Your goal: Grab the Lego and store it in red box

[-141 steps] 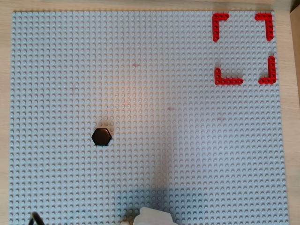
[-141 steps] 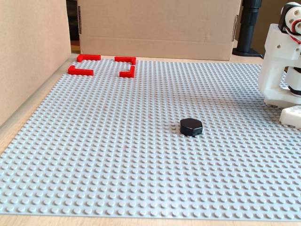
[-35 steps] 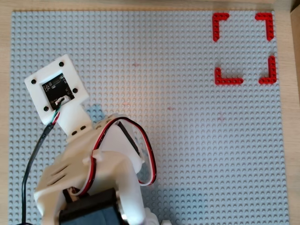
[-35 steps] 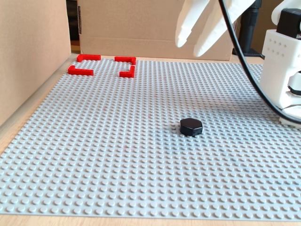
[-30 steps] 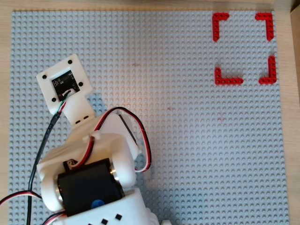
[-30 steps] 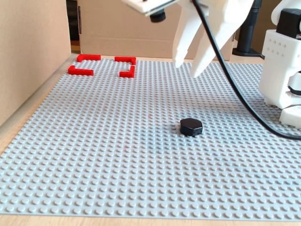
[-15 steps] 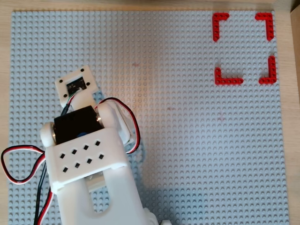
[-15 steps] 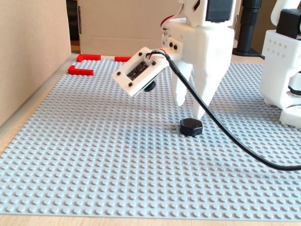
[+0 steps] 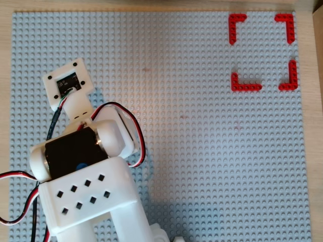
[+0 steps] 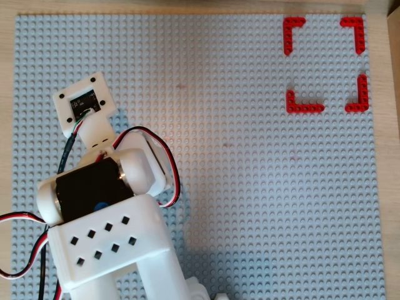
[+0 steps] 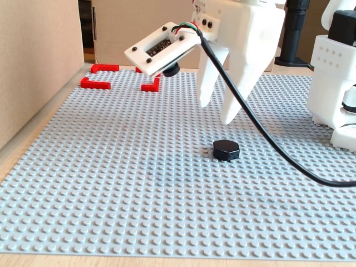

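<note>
Here: one Lego [image 11: 226, 150], four brackets forming red box [image 9: 246, 87].

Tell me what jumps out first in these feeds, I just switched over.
The white gripper hangs open above the small black Lego, which sits alone mid-plate in the fixed view. The red box stands out at the top right in both overhead views, with only grey studs inside. There the arm hides the Lego.
</note>
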